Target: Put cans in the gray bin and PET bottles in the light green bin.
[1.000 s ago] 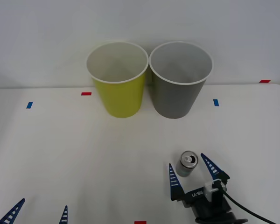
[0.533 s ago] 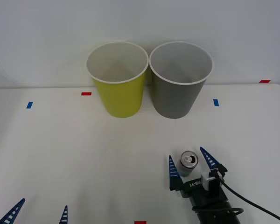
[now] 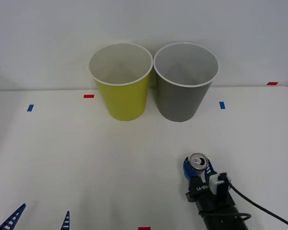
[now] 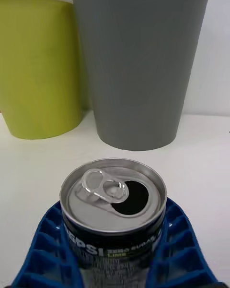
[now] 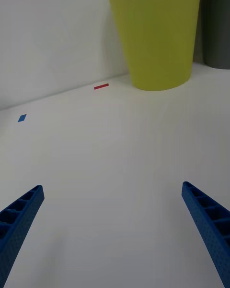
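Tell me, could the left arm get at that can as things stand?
Probably not easily. The left tool waits open at the table's near left edge, far from the can. The table between is bare, but the right tool is shut on the can, covering both its sides.

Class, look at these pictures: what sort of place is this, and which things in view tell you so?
Probably a robot test bench for sorting waste, not a home. A bare white table carries red and blue tape marks, a green bin and a gray bin stand side by side, and the right pincer grips a can.
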`<state>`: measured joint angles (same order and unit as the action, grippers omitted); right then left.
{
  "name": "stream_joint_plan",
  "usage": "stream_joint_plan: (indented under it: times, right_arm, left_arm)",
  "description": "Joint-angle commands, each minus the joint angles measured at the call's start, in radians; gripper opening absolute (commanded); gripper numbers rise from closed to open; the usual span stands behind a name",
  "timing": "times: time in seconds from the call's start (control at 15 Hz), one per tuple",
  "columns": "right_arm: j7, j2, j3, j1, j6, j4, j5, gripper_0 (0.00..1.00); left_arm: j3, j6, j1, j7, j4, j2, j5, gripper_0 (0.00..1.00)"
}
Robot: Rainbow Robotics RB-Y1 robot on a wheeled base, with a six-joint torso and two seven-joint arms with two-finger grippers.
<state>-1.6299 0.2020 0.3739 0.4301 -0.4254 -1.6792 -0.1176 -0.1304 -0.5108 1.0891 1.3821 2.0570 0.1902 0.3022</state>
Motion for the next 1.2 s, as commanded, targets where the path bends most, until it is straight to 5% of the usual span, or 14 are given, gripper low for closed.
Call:
stream_joint_plan:
  times: [0.07,0.47,0.87,1.2]
  right_arm:
    - [0.013,0.0,0.002,0.002,0.0,-0.008,-0.014,0.04]
    - [0.028,0.079,-0.006,0.053,0.372,-0.343,-0.034,0.01]
    - [0.058,0.096,-0.024,-0.013,0.89,-0.7,-0.045,0.01]
    - [0.18,0.07,-0.066,-0.183,1.169,-0.798,-0.056,0.01]
  left_arm:
    - [0.0,0.0,0.0,0.0,0.0,0.0,0.0,1.0]
    - [0.0,0.0,0.0,0.0,0.0,0.0,0.0,1.0]
    - [0.0,0.0,0.0,0.0,0.0,0.0,0.0,1.0]
    - [0.0,0.0,0.0,0.0,0.0,0.0,0.0,1.0]
